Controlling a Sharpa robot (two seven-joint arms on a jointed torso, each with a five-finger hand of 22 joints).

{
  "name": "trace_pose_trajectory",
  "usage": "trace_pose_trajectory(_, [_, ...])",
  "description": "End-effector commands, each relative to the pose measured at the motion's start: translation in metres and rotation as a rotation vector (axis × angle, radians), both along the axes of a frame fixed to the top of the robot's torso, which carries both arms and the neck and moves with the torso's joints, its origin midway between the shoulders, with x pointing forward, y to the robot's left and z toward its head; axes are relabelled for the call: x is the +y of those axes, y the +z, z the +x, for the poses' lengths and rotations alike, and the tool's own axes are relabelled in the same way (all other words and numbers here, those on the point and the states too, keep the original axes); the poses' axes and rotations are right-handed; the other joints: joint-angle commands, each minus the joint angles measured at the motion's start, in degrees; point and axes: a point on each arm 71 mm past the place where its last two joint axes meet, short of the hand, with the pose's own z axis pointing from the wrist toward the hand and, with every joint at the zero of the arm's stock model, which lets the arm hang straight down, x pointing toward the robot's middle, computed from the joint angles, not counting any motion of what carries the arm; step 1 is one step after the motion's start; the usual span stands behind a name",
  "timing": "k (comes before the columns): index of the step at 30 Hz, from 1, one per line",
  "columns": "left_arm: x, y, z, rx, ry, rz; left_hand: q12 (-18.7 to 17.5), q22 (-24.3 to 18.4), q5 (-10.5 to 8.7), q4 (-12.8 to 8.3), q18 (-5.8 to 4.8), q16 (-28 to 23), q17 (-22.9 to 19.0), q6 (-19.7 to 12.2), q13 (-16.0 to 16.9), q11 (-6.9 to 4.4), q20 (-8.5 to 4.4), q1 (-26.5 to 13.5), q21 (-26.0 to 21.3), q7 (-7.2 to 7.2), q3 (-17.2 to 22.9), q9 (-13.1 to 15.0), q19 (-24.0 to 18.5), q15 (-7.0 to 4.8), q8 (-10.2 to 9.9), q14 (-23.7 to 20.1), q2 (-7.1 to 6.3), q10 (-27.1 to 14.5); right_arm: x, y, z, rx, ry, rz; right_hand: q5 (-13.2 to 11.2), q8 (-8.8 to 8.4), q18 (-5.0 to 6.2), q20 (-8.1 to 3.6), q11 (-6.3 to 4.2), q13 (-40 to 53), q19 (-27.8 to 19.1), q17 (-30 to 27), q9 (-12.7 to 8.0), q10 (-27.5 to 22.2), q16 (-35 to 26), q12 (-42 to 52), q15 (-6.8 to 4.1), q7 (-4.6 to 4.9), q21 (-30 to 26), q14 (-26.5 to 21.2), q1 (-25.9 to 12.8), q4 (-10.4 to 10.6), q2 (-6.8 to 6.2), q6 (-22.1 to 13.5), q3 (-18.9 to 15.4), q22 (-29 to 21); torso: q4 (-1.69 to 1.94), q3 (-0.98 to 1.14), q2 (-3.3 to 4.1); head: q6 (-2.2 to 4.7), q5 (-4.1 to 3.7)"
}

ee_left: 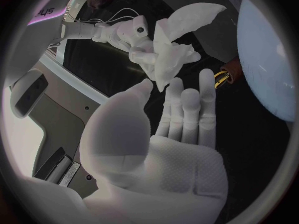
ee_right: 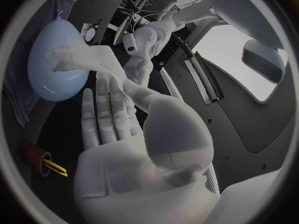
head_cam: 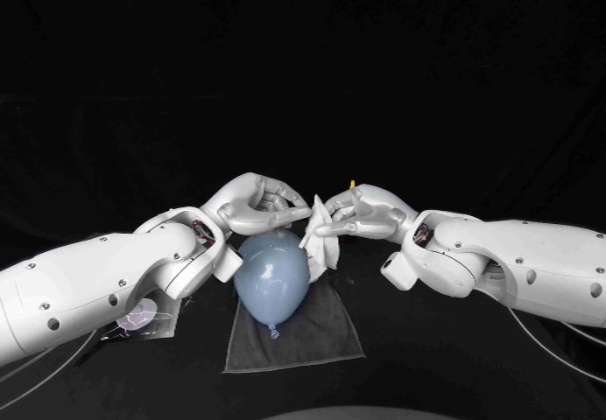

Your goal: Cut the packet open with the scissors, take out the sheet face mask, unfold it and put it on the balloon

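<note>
Your left hand (head_cam: 259,206) and right hand (head_cam: 362,210) meet fingertip to fingertip, and only the right one holds the mask (ee_left: 177,45). The left hand is still open around the mask's edge, about to pinch it between its thumb and its nearly straight fingers (ee_left: 187,109). The palm is open and nothing is in it. The right hand holds the mask from the opposite side, with its thumb pressed against flat fingers (ee_right: 106,114) and the sheet caught between them. The mask is crumpled and only partly spread, bunched between the hands with a flap hanging down below the right hand.

Just beneath both hands lies the balloon (head_cam: 276,273), its knot pointing away from them, and the hanging flap touches its side. The balloon rests on a dark cloth (head_cam: 297,337) spread on the surface (head_cam: 429,367). Just beyond the right hand sits a yellow-handled tool (ee_left: 221,78); you cannot tell what kind.
</note>
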Motion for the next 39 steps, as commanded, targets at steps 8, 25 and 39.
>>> trace_pose_trajectory(8, [-0.008, 0.000, -0.002, -0.016, -0.005, 0.049, 1.38, 1.17, 0.10, 0.78, 0.78, 2.01, 2.90, 1.53, 1.29, -0.47, -0.32, 2.94, 1.80, -0.64, -1.92, 0.71, 0.02, -0.49, 0.39, 2.18, 0.00, -0.10, 0.002, 0.002, 0.000, -0.036, 0.002, -0.010, 0.25, 0.25, 0.66, -0.16, -0.34, 0.10, 0.54, 0.17, 0.09, 0.22, -0.15, -0.17, -0.25, -0.14, -0.22, 0.41, 0.18, 0.00, 0.42, 0.26, 0.53, 0.09, 0.07, -0.06, -0.02, -0.40, -0.16])
trace_pose_trajectory(25, [-0.014, 0.001, -0.005, -0.027, -0.045, 0.040, 1.38, 1.99, 0.11, 1.26, 0.81, 2.80, 4.19, 3.91, 1.92, -1.27, -0.63, 5.68, 2.80, -1.60, -3.93, 1.59, -0.72, -1.12, 1.66, 2.90, -0.34, 0.07, 0.006, 0.001, 0.000, -0.037, 0.008, -0.011, 0.25, 0.32, 0.66, -0.20, -0.39, 0.16, 0.68, 0.33, 0.19, 0.38, -0.11, -0.12, -0.31, -0.18, -0.19, 0.54, 0.16, -0.05, 0.28, 0.34, 0.74, 0.11, 0.08, -0.06, -0.02, -0.69, -0.28])
trace_pose_trajectory(39, [-0.017, 0.001, -0.005, -0.033, -0.054, 0.033, 0.05, 3.76, 0.16, -3.48, 0.83, 4.20, 7.09, 6.70, 2.18, -2.43, -1.67, 15.80, 5.24, -2.76, 5.20, 1.22, -1.17, -2.28, 1.93, 4.77, 5.59, 0.11, 0.009, 0.002, -0.003, -0.037, 0.015, -0.006, 0.25, 0.36, 0.66, -0.23, -0.43, 0.19, 0.77, 0.42, 0.25, 0.48, -0.08, -0.09, -0.35, -0.21, -0.18, 0.61, 0.15, -0.08, 0.21, 0.39, 0.86, 0.12, 0.07, 0.01, 0.02, -0.87, -0.34])
